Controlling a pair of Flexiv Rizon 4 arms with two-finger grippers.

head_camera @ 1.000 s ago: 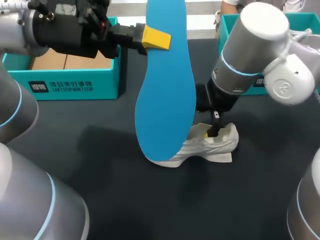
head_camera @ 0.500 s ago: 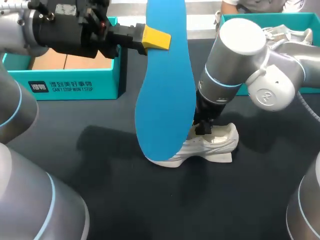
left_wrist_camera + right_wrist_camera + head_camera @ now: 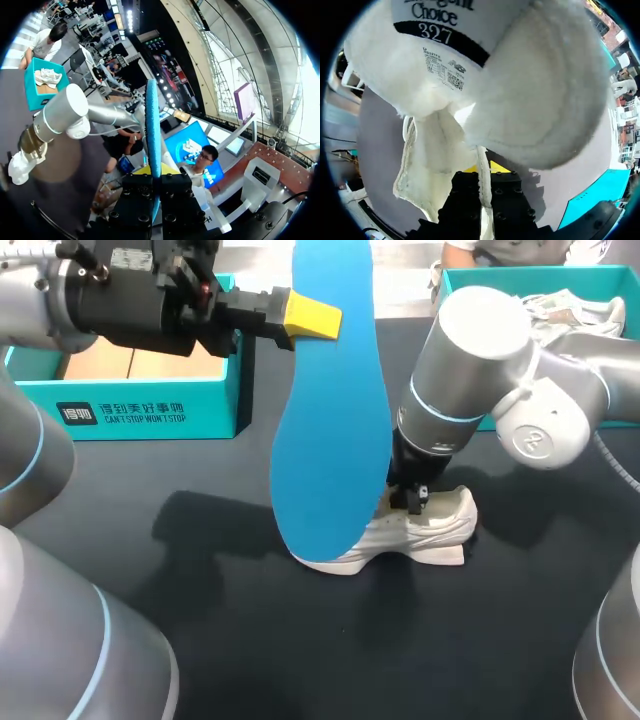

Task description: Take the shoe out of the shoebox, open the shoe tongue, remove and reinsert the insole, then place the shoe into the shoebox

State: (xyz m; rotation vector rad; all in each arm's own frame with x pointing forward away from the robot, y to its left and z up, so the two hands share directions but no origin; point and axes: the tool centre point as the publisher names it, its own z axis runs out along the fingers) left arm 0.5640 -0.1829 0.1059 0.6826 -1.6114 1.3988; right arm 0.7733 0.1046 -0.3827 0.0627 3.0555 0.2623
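Insole (image 3: 330, 420): we are clamping it in left gripper (image 3: 154, 176).
Shoe (image 3: 440, 530): right gripper (image 3: 481, 176) pinching its edge.
Risk: grip slipping, opening closing before reinsertion.

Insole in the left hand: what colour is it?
The insole is bright blue, clearest in the head view.
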